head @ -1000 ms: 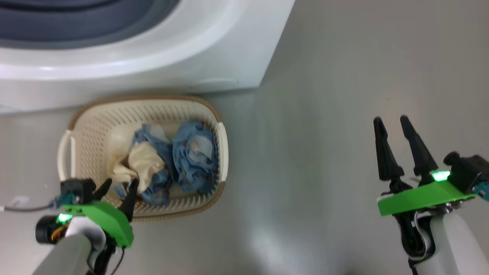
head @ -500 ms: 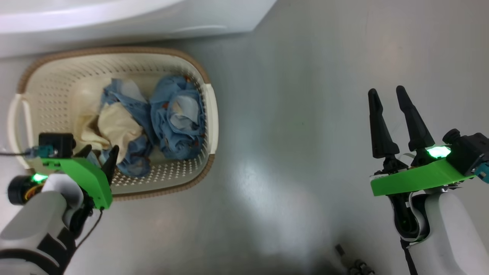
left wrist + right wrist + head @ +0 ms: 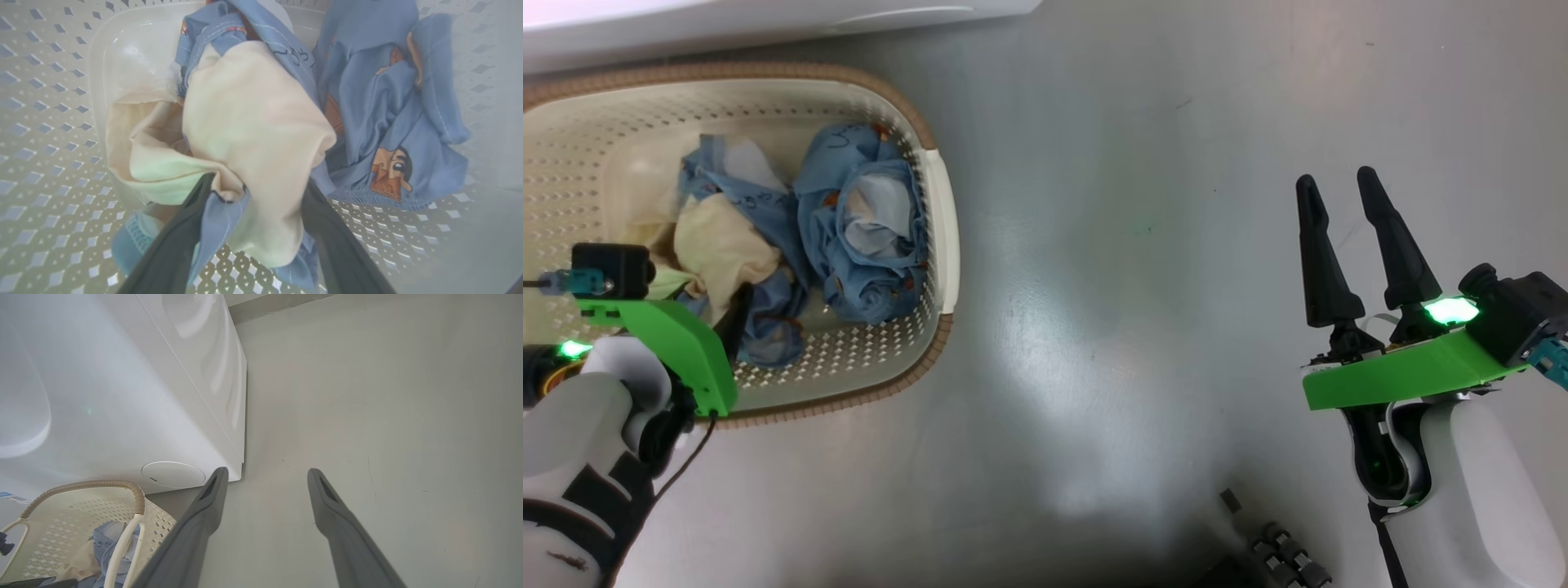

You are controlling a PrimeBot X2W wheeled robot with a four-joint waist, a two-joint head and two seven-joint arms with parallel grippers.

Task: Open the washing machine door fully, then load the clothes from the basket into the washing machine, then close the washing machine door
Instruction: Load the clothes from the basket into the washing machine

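Left gripper (image 3: 261, 192), jaws spread, has dropped into the basket (image 3: 935, 196) on the floor (image 3: 1135, 327) beside the washing machine (image 3: 122, 396), straddling the clothes (image 3: 858, 229) at its near edge; a first grab looks imminent

The head camera looks almost straight down at the floor (image 3: 1135, 286) from well above, with the basket (image 3: 941, 220) at ten o'clock and a strip of the washing machine (image 3: 768, 20) along twelve. The left wrist camera sits very close, down inside the basket, facing along the left hand (image 3: 259, 179) onto the clothes (image 3: 253, 114). The right wrist camera rides low, looking along the right hand (image 3: 266, 470) across the floor to the washing machine's lower corner, with the basket at seven o'clock. All three share the basket and clothes.
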